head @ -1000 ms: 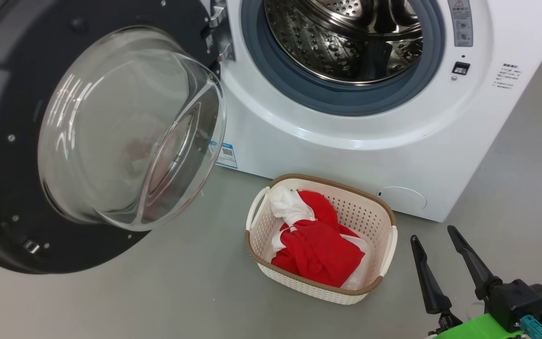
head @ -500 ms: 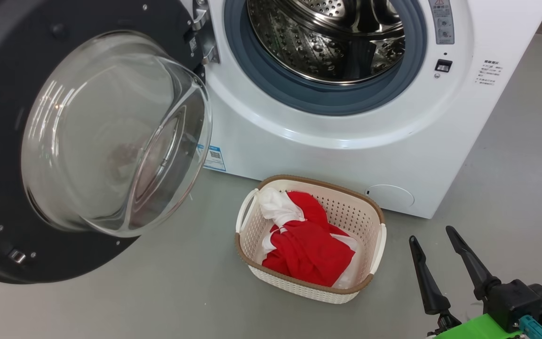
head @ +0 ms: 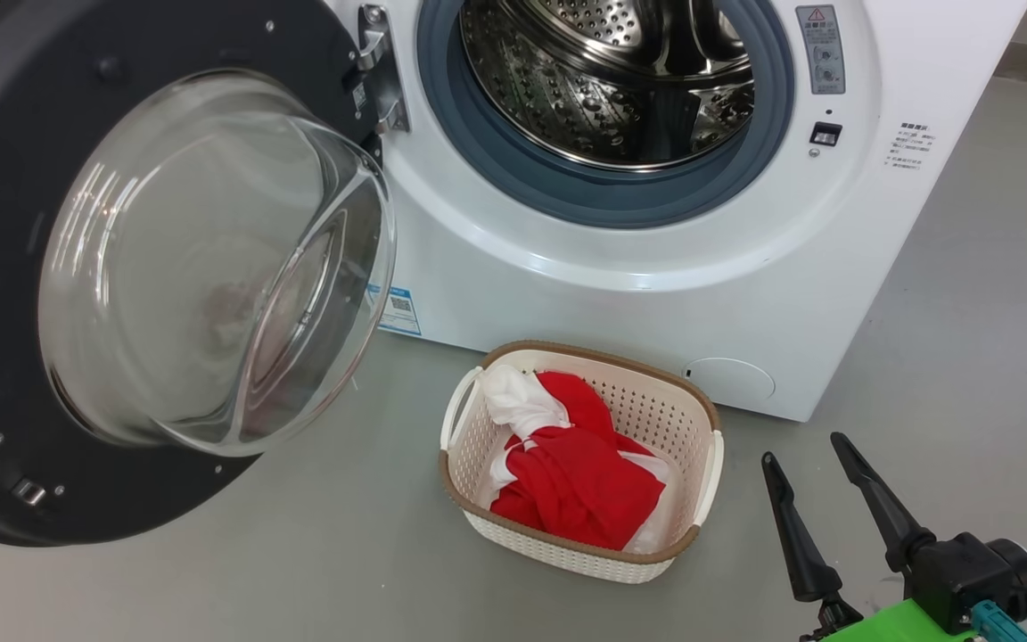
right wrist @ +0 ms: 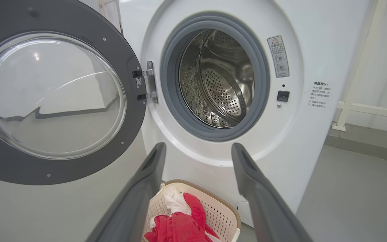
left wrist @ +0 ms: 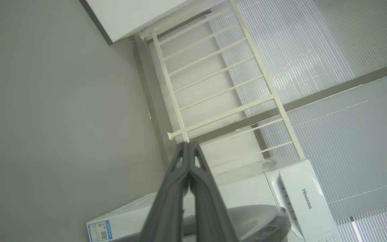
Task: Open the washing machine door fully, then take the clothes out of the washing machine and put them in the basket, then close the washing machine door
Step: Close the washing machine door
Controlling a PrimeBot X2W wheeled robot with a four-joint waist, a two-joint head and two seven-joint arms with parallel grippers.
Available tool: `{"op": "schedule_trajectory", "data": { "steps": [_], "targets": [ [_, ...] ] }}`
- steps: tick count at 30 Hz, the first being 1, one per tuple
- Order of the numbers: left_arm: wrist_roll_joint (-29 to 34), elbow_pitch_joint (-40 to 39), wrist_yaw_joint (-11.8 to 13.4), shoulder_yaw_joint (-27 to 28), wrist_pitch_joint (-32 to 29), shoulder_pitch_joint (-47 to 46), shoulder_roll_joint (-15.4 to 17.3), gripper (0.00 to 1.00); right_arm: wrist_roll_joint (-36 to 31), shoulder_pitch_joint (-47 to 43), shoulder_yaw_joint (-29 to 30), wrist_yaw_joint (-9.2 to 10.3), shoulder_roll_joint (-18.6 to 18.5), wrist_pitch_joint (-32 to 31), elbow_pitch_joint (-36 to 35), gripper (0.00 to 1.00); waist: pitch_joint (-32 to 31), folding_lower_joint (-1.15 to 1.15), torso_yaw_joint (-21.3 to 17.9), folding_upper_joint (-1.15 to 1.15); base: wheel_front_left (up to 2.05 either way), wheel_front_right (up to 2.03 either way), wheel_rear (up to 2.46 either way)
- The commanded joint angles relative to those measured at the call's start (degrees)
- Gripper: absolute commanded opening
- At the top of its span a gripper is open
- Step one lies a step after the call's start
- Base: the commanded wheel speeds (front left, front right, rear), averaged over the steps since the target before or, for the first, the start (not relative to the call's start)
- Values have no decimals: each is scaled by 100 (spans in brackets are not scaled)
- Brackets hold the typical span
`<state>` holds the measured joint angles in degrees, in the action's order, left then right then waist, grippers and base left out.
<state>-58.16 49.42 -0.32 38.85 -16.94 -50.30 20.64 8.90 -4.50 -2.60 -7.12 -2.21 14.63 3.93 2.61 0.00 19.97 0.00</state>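
While the door (head: 166,267) of the washing machine (head: 656,303) stands wide open at the left, the red clothes (head: 580,486) lie in the basket (head: 656,401) on the floor (head: 299,553) just before the machine. The right fingers (head: 794,535) are spread, holding nothing; the left fingers (left wrist: 171,195) are pressed together, empty.

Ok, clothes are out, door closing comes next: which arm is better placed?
Probably left: the shut left gripper sits beside the open door; the right gripper hovers open to the right of the basket.
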Motion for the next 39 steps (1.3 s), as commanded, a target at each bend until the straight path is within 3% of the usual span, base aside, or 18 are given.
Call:
{"op": "schedule_trajectory", "data": {
  "steps": [1, 8, 20, 39],
  "targets": [
    [-70, 42, 63, 69, -169, -162, 421, 0, -27, 74, -155, -36, -66, 22, -134, 100, -20, 0, -18, 0, 0, 0, 0],
    [-300, 641, 154, 156, -637, -326, 555, 0, -35, 54, -193, -36, -66, 6, -164, 100, -34, 0, -95, 0, 0, 0, 0],
    [-296, 897, -114, -104, -1239, -226, 433, 0, -10, 66, -168, -36, -66, -6, -219, 100, 50, 0, -162, 0, 0, 0, 0],
    [-504, 162, -191, -326, -2064, 55, -258, 0, 92, 133, -88, -36, -66, 32, -185, 100, 171, 0, 86, 0, 0, 0, 0]
  ]
}}
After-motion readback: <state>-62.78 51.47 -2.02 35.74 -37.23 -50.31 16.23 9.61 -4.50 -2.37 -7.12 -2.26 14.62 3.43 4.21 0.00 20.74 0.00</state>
